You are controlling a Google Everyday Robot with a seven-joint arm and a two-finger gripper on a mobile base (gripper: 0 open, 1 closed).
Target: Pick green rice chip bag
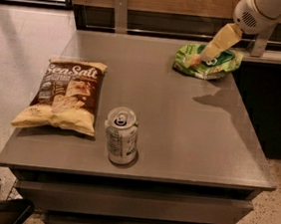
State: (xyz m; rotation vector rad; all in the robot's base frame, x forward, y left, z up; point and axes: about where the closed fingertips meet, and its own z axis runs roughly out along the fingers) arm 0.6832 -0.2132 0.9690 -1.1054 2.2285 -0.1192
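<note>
table (178, 133): a grey flat top filled the middle of the frame, with drawer-like fronts below its near edge.
green bag (225, 62): it lay crumpled at the upper right of the frame, on the table's far right corner, well apart from the other things.
gripper (200, 58): tan, it slanted down from the upper right corner, its tip over the left half of the green bag, though I could not tell whether it was touching it or still above it.
grip: from where I stood I could not tell whether it was released or clenched; the green bag rested on the table, not lifted.
arm (263, 12): a white housing at the top right edge carried the gripper.
Sea Salt bag (64, 96): brown and yellow, it lay flat at the left of the frame.
can (121, 136): it stood upright at lower centre, near the table's front edge, just right of the Sea Salt bag and apart from it.
shadow (217, 98): a dark patch fell on the table below the green bag.
</note>
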